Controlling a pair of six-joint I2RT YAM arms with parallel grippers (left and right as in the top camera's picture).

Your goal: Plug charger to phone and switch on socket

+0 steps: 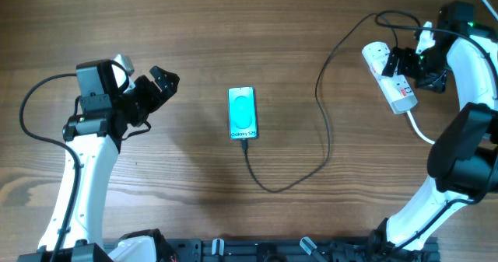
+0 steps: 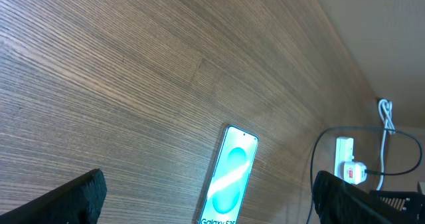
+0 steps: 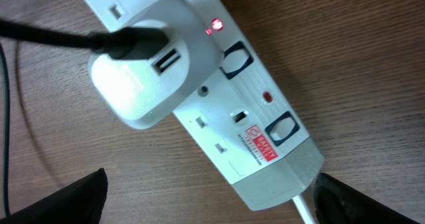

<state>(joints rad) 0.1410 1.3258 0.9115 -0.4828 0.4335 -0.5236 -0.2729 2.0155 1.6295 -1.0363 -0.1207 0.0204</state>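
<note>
The phone (image 1: 243, 113) lies flat mid-table, turquoise screen up, and also shows in the left wrist view (image 2: 229, 177). The black charger cable (image 1: 322, 122) runs from the phone's near end in a loop to a white plug (image 3: 143, 78) seated in the socket (image 1: 401, 91). The socket (image 3: 265, 151) is a white power strip; one red indicator light (image 3: 216, 26) beside the plug is lit. My right gripper (image 1: 412, 64) is open, just above the socket, jaws either side of its grey end. My left gripper (image 1: 159, 87) is open and empty, left of the phone.
The socket's thick white cord (image 1: 420, 130) trails toward the right arm's base. A white cable (image 2: 385, 117) lies coiled at the table's far right corner. The far table edge (image 2: 345, 51) meets a pale wall.
</note>
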